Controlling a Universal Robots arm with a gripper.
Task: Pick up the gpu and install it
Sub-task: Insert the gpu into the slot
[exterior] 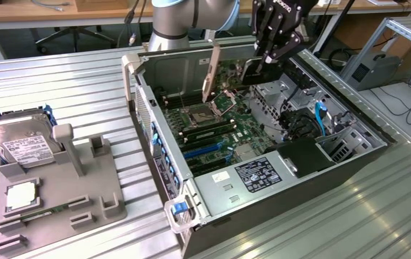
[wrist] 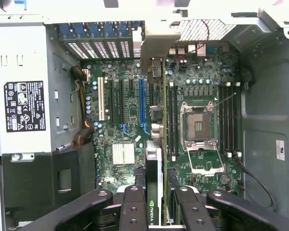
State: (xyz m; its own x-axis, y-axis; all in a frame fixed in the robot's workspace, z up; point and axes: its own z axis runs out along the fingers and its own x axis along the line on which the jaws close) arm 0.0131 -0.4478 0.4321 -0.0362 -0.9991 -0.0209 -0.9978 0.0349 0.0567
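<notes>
Gripping the gpu edge-on, claw hangs above the motherboard.

claw gripping gpu, above open case

I count one gpu, pinched in my one pincer. There is one open computer case, with one motherboard, one CPU socket and one labelled power supply. One grey holder sits near the table's edge, carrying one hard drive at its far corner, one CPU chip and one RAM stick along its near edge.
</notes>
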